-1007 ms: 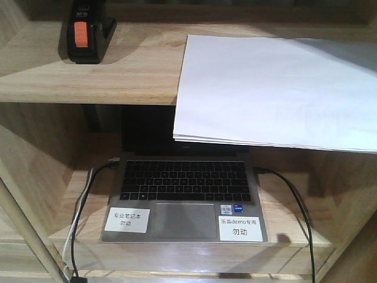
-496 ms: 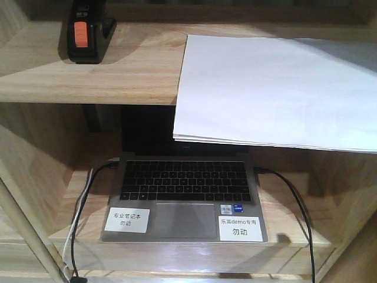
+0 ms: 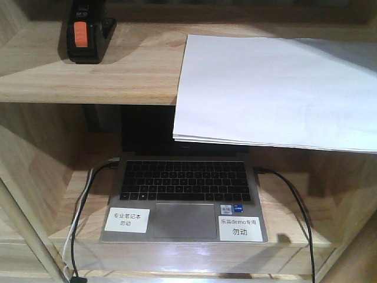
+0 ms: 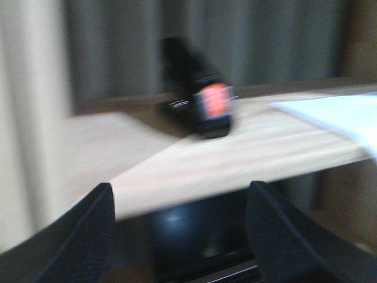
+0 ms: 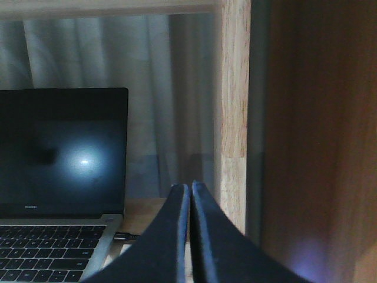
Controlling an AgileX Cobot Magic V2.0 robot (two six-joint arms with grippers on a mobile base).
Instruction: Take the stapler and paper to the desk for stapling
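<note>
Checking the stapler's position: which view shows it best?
The exterior front-facing view: the stapler sits sharp on the upper shelf, its top cropped. The left wrist view shows it blurred; the right wrist view misses it.

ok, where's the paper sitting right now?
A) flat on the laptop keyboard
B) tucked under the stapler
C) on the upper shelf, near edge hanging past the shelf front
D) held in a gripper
C: in the front view the paper lies on the upper shelf. Its near edge sticks out past the shelf front, above the laptop, and it is well apart from the stapler.
</note>
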